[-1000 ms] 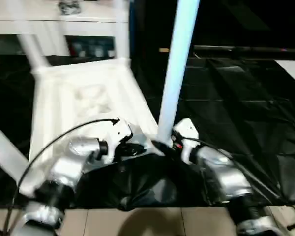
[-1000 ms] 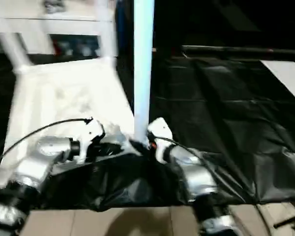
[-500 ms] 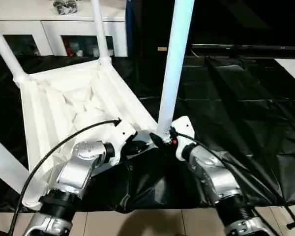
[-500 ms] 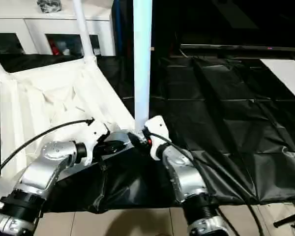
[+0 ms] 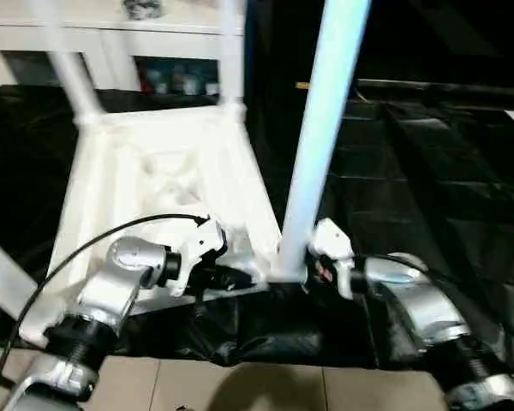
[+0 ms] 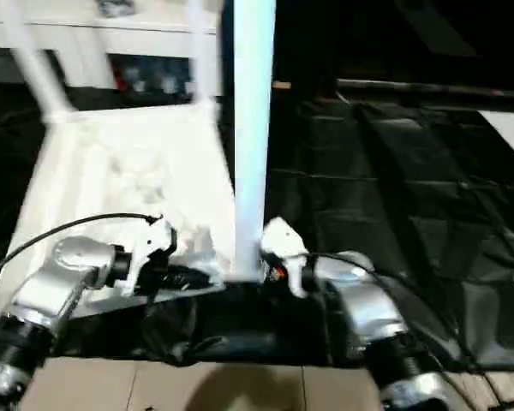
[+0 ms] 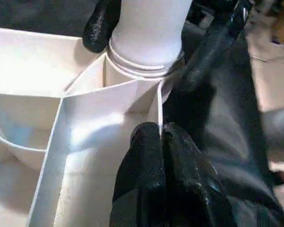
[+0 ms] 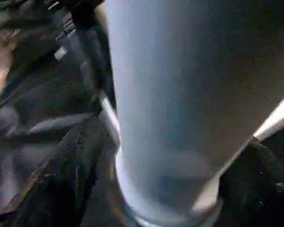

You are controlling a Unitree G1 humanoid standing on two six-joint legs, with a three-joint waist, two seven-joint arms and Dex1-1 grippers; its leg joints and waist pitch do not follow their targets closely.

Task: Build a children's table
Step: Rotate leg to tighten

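The white table top (image 5: 154,171) lies upside down on a black sheet, ribbed underside up. Legs stand in its far sockets (image 5: 68,68) (image 5: 231,51), and another leg (image 5: 0,274) slants at the near left. A fourth leg (image 5: 321,137) stands upright in the near right corner socket (image 7: 142,66). My right gripper (image 5: 295,270) is shut on this leg's base, one black finger (image 7: 99,26) on each side. Just beside that socket, my left gripper (image 7: 159,142) is shut on the thin rim wall (image 7: 158,109) of the table top.
A white cabinet with glass doors (image 5: 111,34) stands behind the table. The black sheet (image 5: 428,171) spreads wide to the right. Light floor tiles (image 5: 240,385) show at the near edge, below my forearms.
The whole picture has shifted and blurred, so the camera moved. Both grippers keep the same holds at the near right corner, and the leg still stands upright.
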